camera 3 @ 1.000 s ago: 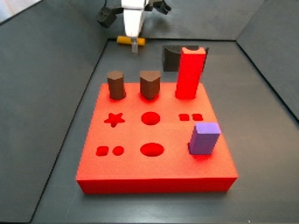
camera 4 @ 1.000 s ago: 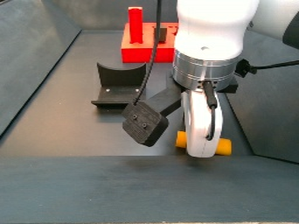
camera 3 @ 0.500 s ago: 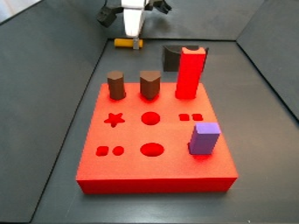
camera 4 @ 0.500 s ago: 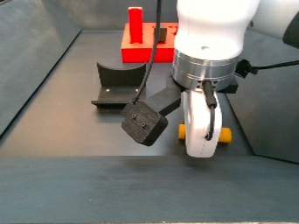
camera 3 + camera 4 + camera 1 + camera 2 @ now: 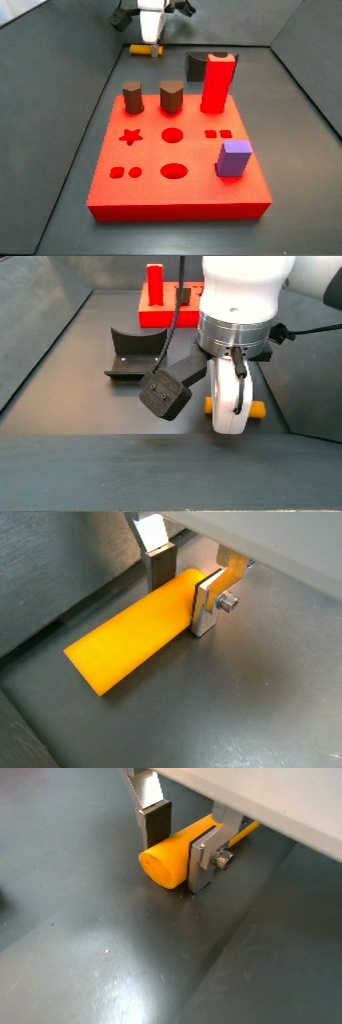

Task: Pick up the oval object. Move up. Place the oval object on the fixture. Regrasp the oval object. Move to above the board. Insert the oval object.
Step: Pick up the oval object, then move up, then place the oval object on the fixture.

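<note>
Evidently the gripper [image 5: 190,582] sat low at the floor's far end, well apart from the board [image 5: 177,160], its silver fingers [image 5: 203,860] straddling the oval object [image 5: 138,630] near one end, apparently clamped. Such an off-centre hold risked the peg pivoting or slipping when lifted toward the fixture [image 5: 131,356].

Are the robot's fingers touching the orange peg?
Touching. In both wrist views the gripper straddles the peg, low on the floor; its fingers press against the peg's sides, no gap visible.
</note>
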Robot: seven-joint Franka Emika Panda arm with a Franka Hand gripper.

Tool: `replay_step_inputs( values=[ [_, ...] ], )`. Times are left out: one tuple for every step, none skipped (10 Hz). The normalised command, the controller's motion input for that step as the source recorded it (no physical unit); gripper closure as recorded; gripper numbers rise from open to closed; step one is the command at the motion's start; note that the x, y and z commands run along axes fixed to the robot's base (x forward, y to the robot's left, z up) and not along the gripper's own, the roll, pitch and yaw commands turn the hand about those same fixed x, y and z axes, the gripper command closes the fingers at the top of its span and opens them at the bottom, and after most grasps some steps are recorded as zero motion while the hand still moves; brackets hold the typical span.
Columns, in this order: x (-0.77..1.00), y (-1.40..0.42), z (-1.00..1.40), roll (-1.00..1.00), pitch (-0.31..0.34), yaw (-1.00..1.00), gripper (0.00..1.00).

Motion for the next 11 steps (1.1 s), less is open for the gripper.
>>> replay_step_inputs(
  values=[
    [0.00,0.00,0.00,0.00,0.000,0.00,1.00],
    [0.00,0.00,0.00,0.00,0.000,0.00,1.00],
    [0.00,0.00,0.00,0.00,0.000,0.00,1.00],
    [0.00,0.00,0.83,0.00,0.000,0.00,1.00],
    [-0.08,0.03,0.76,-0.02,0.052,0.02,1.00],
    [-0.08,0.01,0.67,-0.02,0.080,0.01,1.00],
    [-0.04,0.01,0.56,0.00,0.103,0.00,1.00],
    [-0.02,0.01,0.44,0.02,0.120,-0.01,1.00],
    [-0.02,0.00,0.28,0.05,0.135,-0.01,1.00],
    [0.00,0.00,1.00,0.00,0.000,0.00,1.00],
    [0.00,0.00,1.00,0.01,0.000,0.01,1.00]
  ],
)
